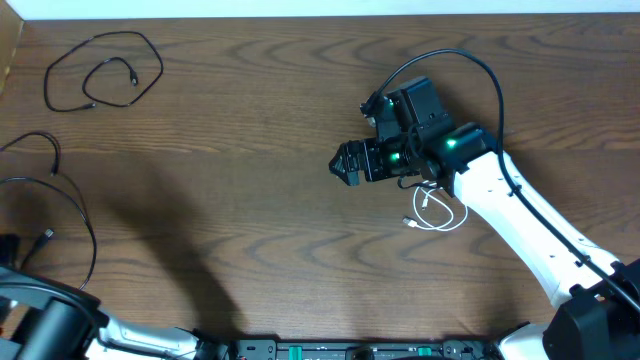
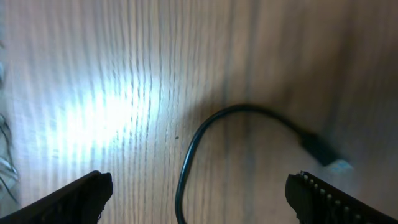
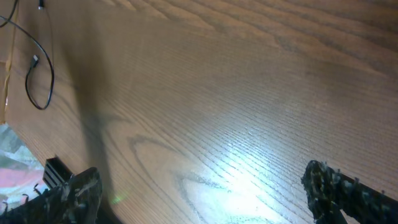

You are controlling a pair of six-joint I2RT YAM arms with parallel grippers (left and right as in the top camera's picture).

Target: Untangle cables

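Observation:
Three cables lie apart on the wooden table. One black cable (image 1: 100, 70) forms a loose loop at the far left. A second black cable (image 1: 62, 195) curves along the left edge, and its plug (image 2: 320, 151) shows in the left wrist view. That cord (image 2: 208, 124) runs on the table between the fingers of my left gripper (image 2: 199, 200), which is open and not touching it. The white cable (image 1: 437, 213) is coiled partly under the right arm. My right gripper (image 1: 343, 163) hovers left of it, and my right gripper (image 3: 208, 190) is open over bare wood.
The right arm's own thick black wire (image 1: 478, 68) arches above its wrist. The left arm's wrist (image 1: 45, 320) fills the near left corner. The table's far edge (image 1: 300, 16) meets a white wall. In the right wrist view a black cable (image 3: 38, 84) lies far off.

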